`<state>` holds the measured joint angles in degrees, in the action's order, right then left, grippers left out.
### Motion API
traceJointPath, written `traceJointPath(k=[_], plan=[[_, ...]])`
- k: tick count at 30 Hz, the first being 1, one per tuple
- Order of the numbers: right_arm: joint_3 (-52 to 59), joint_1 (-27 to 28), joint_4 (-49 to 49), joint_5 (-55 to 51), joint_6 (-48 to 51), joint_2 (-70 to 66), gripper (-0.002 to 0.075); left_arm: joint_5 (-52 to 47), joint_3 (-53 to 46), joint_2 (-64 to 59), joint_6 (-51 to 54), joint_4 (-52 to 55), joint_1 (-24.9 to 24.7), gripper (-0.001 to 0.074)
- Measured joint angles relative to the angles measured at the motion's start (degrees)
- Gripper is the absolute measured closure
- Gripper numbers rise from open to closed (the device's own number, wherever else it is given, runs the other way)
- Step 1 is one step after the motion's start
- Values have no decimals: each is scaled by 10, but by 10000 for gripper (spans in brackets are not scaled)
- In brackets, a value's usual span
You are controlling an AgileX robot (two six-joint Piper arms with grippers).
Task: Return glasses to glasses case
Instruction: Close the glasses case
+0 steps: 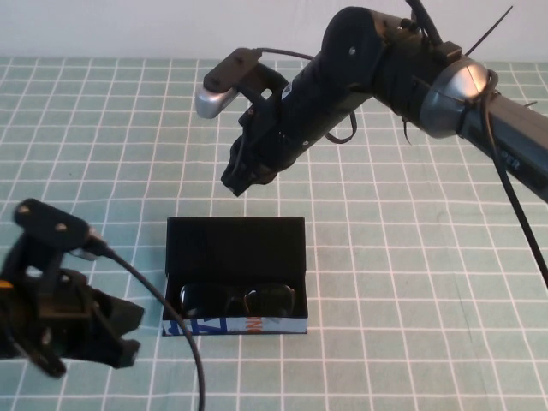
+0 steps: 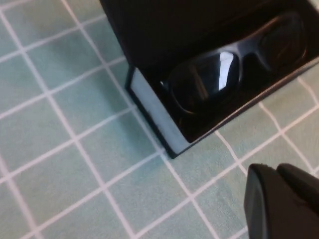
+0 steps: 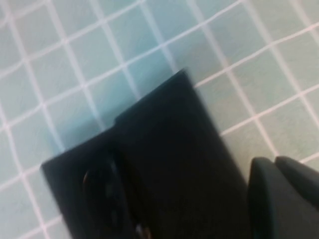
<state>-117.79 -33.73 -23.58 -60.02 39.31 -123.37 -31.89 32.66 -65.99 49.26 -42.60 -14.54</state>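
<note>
Your black, dark-lensed glasses (image 1: 238, 298) are lying inside the open case (image 1: 235, 324), below the right gripper (image 1: 242, 178) and beside the left gripper (image 1: 120, 330); both grippers are closed.

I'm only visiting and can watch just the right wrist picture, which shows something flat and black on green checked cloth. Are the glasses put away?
Observer: Yes. In the high view, the black thick-framed glasses with tinted lenses lie inside the rectangular black glasses case with a light blue front.
Operator: Is it closed?
Observer: No, its flat black lid stands open behind them.
Operator: Where are the arms?
Observer: The right gripper hangs above and behind the case. The left gripper sits low, to the case's left.
</note>
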Motion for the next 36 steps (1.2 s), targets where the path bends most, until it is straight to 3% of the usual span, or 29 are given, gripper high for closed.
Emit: traceJointPath(k=[4, 12, 23, 30, 36], plan=[[-4, 3, -6, 11, -15, -15, 737, 21, 6, -50, -3, 25, -55, 736], [-4, 14, -20, 28, -22, -42, 737, 107, 9, -121, -129, 137, -150, 736], [-5, 82, -56, 77, -23, -87, 737, 201, 12, -186, -144, 116, -174, 736], [-5, 89, -71, 73, -22, -115, 737, 232, 12, -219, -144, 103, -174, 736], [-5, 90, -140, 18, 64, -122, 737, 249, 12, -227, -144, 102, -174, 736]])
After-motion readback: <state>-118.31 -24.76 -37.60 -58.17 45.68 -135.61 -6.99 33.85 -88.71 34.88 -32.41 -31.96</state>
